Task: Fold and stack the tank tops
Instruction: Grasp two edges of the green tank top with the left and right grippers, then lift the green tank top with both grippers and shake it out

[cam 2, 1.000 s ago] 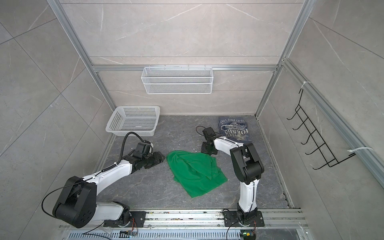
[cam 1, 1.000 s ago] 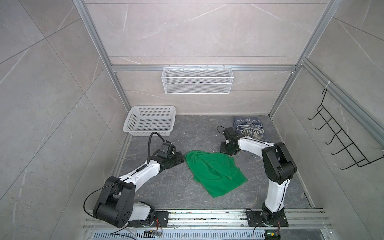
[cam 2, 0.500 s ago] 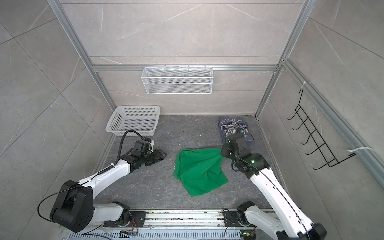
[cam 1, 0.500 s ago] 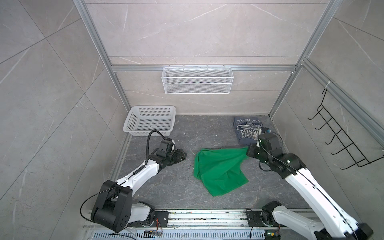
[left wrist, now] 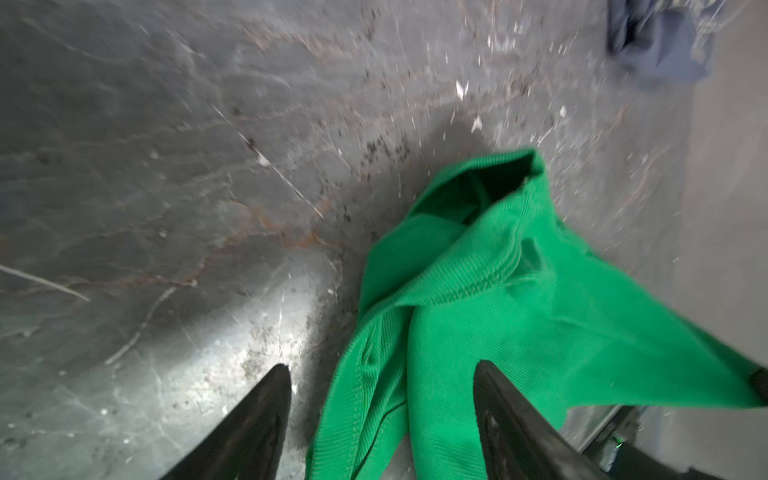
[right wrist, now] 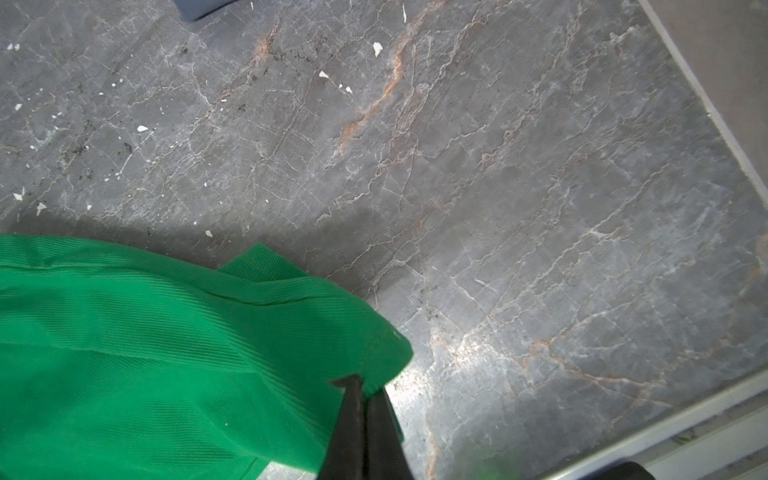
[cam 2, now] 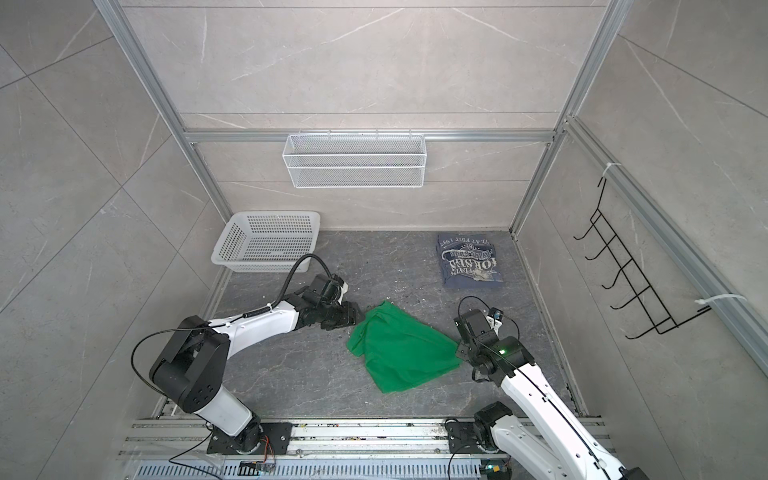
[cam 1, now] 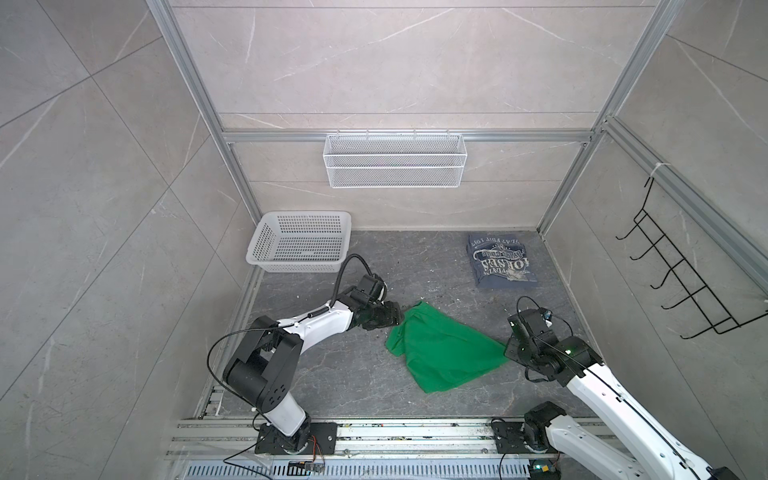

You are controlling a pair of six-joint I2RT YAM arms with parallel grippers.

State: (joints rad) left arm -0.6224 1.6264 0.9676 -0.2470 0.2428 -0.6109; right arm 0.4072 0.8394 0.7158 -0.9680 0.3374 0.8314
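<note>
The green tank top (cam 1: pixel 444 349) (cam 2: pixel 403 349) lies crumpled mid-floor, its right corner drawn out to a point. My right gripper (cam 1: pixel 508 353) (cam 2: pixel 459 347) (right wrist: pixel 363 384) is shut on that corner, which the right wrist view shows pinched between the closed fingers. My left gripper (cam 1: pixel 399 320) (cam 2: pixel 359 316) (left wrist: pixel 380 365) is open at the top's left edge, and a green strap (left wrist: pixel 374 395) lies between its spread fingers. The slate-blue tank top (cam 1: pixel 500 262) (cam 2: pixel 469 259) (left wrist: pixel 660 45) lies folded at the back right, print side up, apart from both grippers.
A white perforated basket (cam 1: pixel 299 241) (cam 2: pixel 266 239) stands at the back left. A wire shelf (cam 1: pixel 395 160) hangs on the back wall and a black hook rack (cam 1: pixel 685 286) on the right wall. White flecks dot the grey floor (cam 1: pixel 332 374).
My right arm has swung from the far middle to the near right, dragging the green top's corner along. My left gripper has moved right to the top's left edge, still open.
</note>
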